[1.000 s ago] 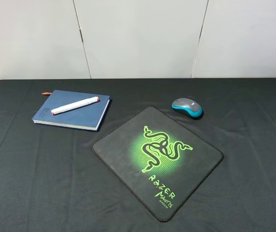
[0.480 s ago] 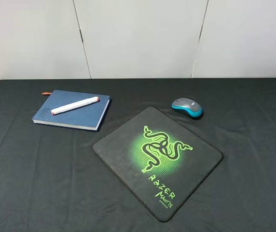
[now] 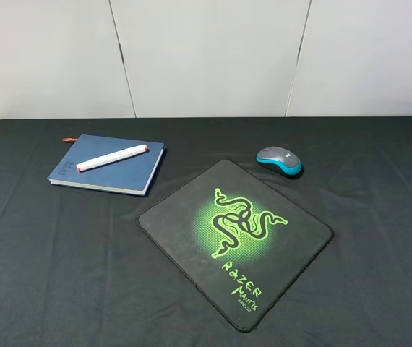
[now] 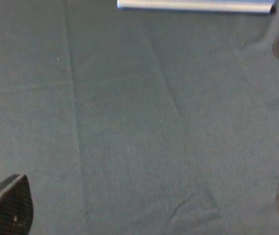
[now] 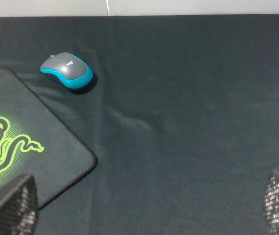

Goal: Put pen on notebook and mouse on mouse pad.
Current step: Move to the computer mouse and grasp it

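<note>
The white pen [image 3: 112,157] lies diagonally on the blue notebook [image 3: 130,176] at the table's left rear. On the bare cloth behind the black mouse pad [image 3: 177,217] rests the grey and blue mouse [image 3: 279,160], apart from the pad. Neither arm shows in the exterior high view. In the left wrist view the left gripper [image 4: 149,210] is open over bare cloth, with the notebook's edge [image 4: 193,5] far ahead. The right gripper [image 5: 149,205] is open too; the mouse [image 5: 67,71] lies well ahead of it, beside a corner of the mouse pad [image 5: 56,147].
A black cloth [image 3: 379,217] covers the whole table. White wall panels [image 3: 206,58] stand behind the rear edge. The cloth has shallow wrinkles [image 5: 129,122] between the right gripper and the mouse.
</note>
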`<control>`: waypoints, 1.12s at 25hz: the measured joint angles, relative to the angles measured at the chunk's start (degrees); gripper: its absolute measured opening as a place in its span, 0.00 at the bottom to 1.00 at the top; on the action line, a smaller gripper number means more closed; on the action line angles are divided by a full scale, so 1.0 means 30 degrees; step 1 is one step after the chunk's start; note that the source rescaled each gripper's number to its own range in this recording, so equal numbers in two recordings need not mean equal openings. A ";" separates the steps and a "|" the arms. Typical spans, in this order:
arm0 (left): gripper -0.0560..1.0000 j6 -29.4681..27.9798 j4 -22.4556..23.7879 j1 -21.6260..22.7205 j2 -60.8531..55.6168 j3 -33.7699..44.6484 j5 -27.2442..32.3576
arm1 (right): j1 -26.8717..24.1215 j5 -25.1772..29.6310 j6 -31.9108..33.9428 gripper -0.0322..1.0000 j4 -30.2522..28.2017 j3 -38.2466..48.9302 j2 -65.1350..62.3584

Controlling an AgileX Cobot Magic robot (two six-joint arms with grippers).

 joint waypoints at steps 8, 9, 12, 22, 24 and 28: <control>0.99 0.0000 -0.0022 0.0000 -0.2193 0.0000 -0.0099 | 0.0000 0.0000 0.0000 1.00 0.0000 0.0000 0.0000; 0.99 0.0000 -0.0022 0.0000 -0.2193 0.0000 -0.0099 | 0.0000 0.0000 0.0000 1.00 0.0000 0.0000 0.0000; 0.99 0.0000 -0.0022 0.0000 -0.2193 0.0000 -0.0099 | 0.0000 0.0000 0.0000 1.00 0.0000 0.0000 0.0000; 0.99 0.0000 0.0011 0.0000 -0.2193 0.0000 -0.0099 | 0.0000 0.0000 0.0000 1.00 0.0000 0.0000 0.0000; 0.99 0.0000 0.0011 0.0000 -0.2193 0.0000 -0.0099 | 0.0000 0.0000 0.0000 1.00 0.0000 0.0000 0.0000; 0.99 0.0000 0.0011 0.0000 -0.2193 0.0000 -0.0099 | 0.0000 0.0000 0.0000 1.00 0.0000 0.0000 0.0000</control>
